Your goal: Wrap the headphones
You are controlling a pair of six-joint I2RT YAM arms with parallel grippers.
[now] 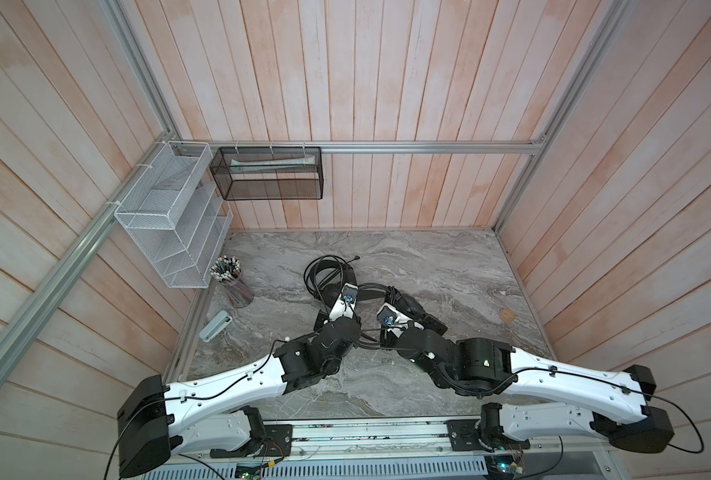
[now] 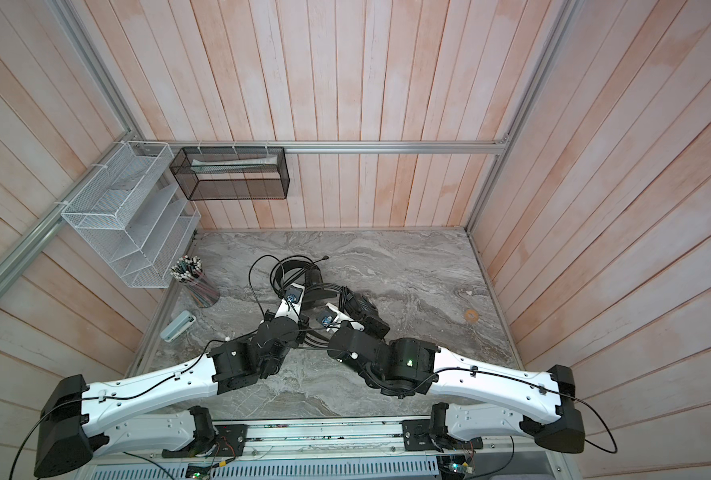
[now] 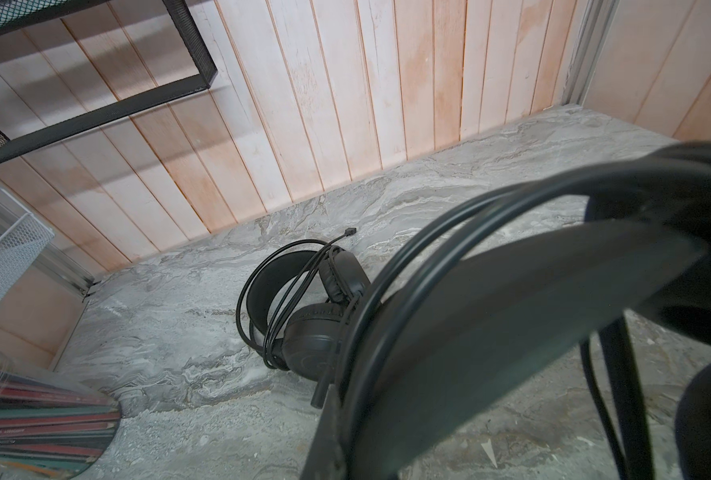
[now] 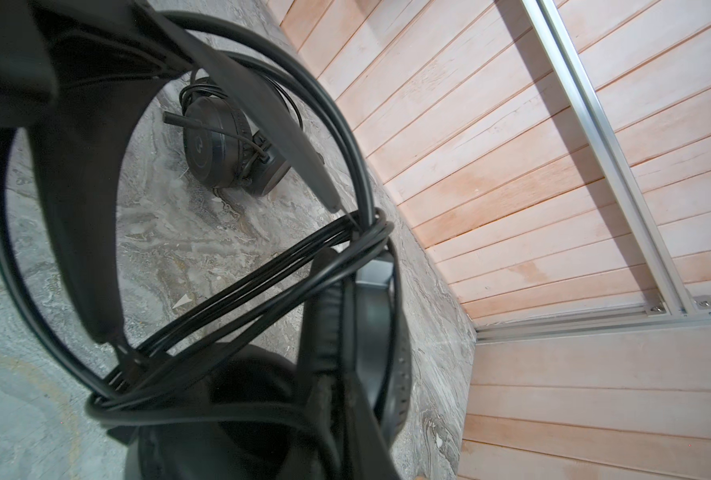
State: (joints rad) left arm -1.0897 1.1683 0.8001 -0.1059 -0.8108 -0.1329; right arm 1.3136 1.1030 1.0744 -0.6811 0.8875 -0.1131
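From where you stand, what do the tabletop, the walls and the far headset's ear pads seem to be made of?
Tabletop: grey marble or a printed imitation, veined, low sheen. Walls: pale whitewashed wooden planks, grooves and grain showing. Ear pads: probably black leatherette, wrinkled and softly shiny.

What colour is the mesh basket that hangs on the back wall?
Black; the mesh basket shows best in a top view.

We see pale wood-plank walls (image 1: 387, 83) on three sides, a grey marble tabletop (image 1: 449, 270), an aluminium rail (image 1: 428, 146), and a white wire rack (image 1: 145, 216) beside a black mesh basket (image 1: 270, 194)
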